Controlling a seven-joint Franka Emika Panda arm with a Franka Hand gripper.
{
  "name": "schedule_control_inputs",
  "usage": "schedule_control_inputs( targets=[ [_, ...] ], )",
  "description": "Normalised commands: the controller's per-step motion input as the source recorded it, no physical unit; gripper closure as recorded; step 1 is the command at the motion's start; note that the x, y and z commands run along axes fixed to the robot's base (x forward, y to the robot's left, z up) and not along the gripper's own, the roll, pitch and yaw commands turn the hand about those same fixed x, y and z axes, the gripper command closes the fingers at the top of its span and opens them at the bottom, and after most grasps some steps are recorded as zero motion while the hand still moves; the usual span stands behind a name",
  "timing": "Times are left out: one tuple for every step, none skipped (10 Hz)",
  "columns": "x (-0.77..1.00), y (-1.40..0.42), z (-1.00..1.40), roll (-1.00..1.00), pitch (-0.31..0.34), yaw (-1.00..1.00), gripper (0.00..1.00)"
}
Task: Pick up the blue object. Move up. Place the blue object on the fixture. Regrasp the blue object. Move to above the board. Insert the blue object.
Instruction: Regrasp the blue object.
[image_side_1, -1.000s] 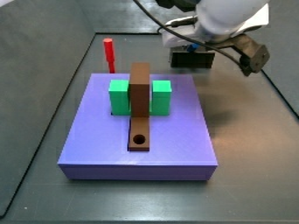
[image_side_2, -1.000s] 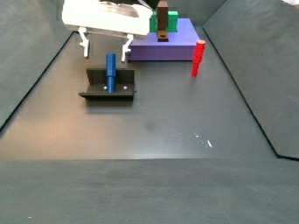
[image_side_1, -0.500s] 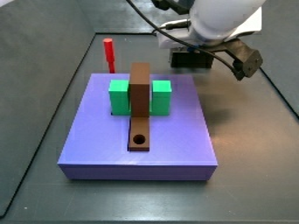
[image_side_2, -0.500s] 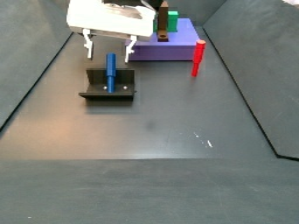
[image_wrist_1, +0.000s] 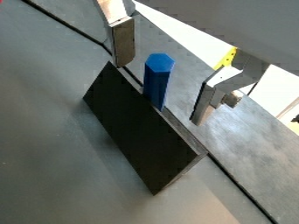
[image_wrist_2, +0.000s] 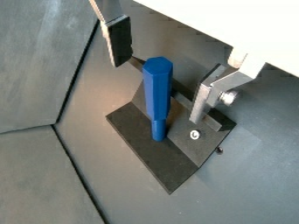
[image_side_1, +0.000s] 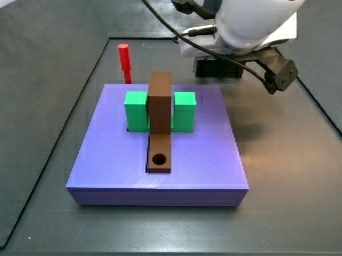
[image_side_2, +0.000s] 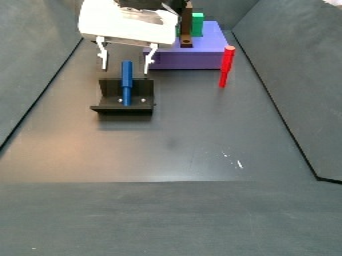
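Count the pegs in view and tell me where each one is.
2. The blue object stands on the fixture, under the open gripper. The red peg stands on the floor behind the board.

No readable text, labels, brands or numbers in any view. The gripper (image_side_2: 124, 56), hovering open above the blue object (image_side_2: 127, 81) on the fixture (image_side_2: 123, 104) at upper left of a side view, carries no legible marking. A small yellow tag (image_wrist_1: 228, 58) shows on the gripper body in a wrist view, upper right, too small to read. Board (image_side_1: 107, 160), red peg (image_side_1: 124, 62) and blocks are plain.
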Motion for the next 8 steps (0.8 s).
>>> schedule_control_inputs(
  targets=[
    [0.00, 0.00, 0.00, 0.00, 0.000, 0.00, 1.00],
    [0.00, 0.00, 0.00, 0.00, 0.000, 0.00, 1.00],
    [0.00, 0.00, 0.00, 0.00, 0.000, 0.00, 1.00],
    [0.00, 0.00, 0.00, 0.00, 0.000, 0.00, 1.00],
    [0.00, 0.00, 0.00, 0.00, 0.000, 0.00, 1.00],
    [0.00, 0.00, 0.00, 0.00, 0.000, 0.00, 1.00],
    [0.00, 0.00, 0.00, 0.00, 0.000, 0.00, 1.00],
    [0.00, 0.00, 0.00, 0.00, 0.000, 0.00, 1.00]
  ],
)
